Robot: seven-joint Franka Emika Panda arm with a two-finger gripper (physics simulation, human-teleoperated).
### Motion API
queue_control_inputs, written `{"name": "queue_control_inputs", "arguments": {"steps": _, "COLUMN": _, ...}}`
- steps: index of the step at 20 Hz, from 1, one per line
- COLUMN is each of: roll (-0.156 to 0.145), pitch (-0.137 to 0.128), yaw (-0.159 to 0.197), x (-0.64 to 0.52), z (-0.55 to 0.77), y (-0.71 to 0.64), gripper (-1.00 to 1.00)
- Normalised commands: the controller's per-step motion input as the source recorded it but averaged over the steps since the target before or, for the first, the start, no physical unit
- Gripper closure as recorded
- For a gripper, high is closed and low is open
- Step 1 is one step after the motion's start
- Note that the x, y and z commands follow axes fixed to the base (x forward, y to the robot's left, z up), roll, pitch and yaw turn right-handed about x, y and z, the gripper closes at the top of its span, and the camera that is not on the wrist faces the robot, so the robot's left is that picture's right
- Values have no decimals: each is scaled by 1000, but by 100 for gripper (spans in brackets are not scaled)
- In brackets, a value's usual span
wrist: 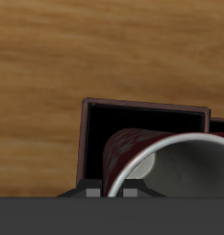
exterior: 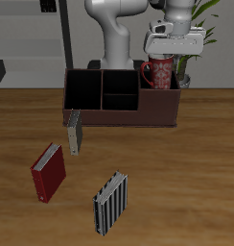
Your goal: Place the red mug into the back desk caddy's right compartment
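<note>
Gripper (exterior: 165, 60) is clasping the red mug (exterior: 157, 73) above the right compartment (exterior: 157, 98), near the table's back edge. Lowering straight, apparently centred, is keeping it off the back desk caddy (exterior: 119, 118) walls.

Arm (exterior: 117, 34): glossy white rounded segments, thick curved links, smooth shell. Gripper (exterior: 165, 60): pale grey boxy housing, flat faces. Wrist view: dark grey housing band, two small light grey tabs.

Red speckled mug (exterior: 157, 74), upright above the right compartment (exterior: 158, 99) of the maroon back desk caddy (exterior: 119, 115).
</note>
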Motion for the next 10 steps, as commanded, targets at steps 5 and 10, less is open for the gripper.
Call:
{"name": "queue_control_inputs", "arguments": {"steps": 5, "roll": 6, "pitch": 26, "yaw": 3, "x": 51, "z": -143, "y": 39, "gripper": 100}}
{"name": "queue_control_inputs", "arguments": {"steps": 10, "roll": 4, "pitch": 30, "yaw": 5, "x": 44, "z": -165, "y": 16, "gripper": 100}}
